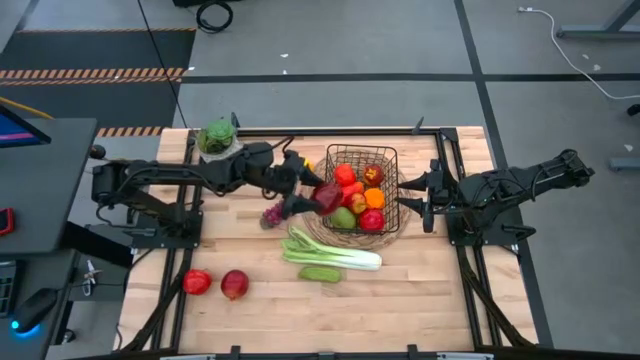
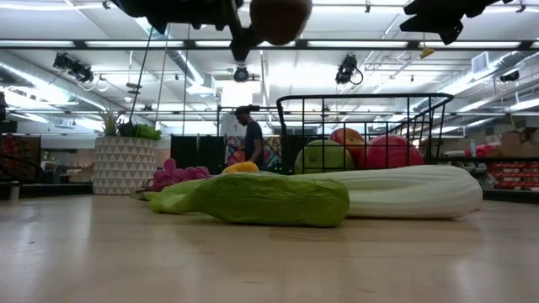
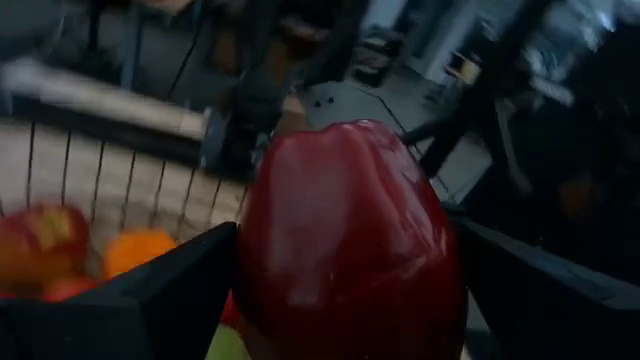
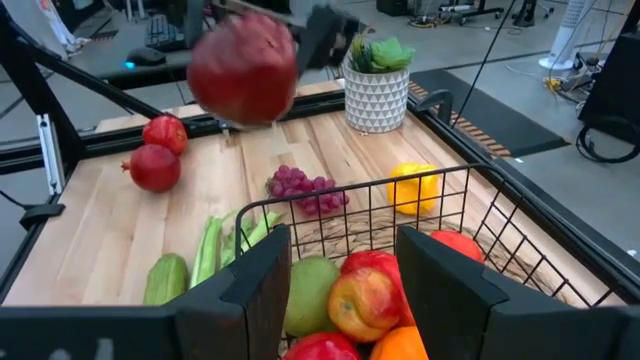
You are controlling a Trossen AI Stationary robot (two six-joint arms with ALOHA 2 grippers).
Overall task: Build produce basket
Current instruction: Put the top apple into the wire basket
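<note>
Produce laid out on the wooden table (image 1: 420, 300), listed left to right in the high view. Two red fruits (image 1: 215, 284) side by side near the front left. Potted plant (image 1: 217, 138) at the back left edge. Left gripper (image 1: 318, 197) raised above the table, clasping a dark red pepper (image 3: 350, 240) between its fingers (image 3: 150, 300), right at the basket's left rim. Purple grapes (image 1: 272, 213) below that arm; yellow pepper (image 4: 415, 188) near them. Leek (image 1: 330, 250) and cucumber (image 1: 320, 273) lying together in front of the basket. Basket (image 1: 395, 165), black wire, centre-right on a straw mat (image 1: 318, 229), holding apples, oranges and a green fruit. Right gripper (image 1: 408, 195) at the basket's right side, fingers parted, empty.
</note>
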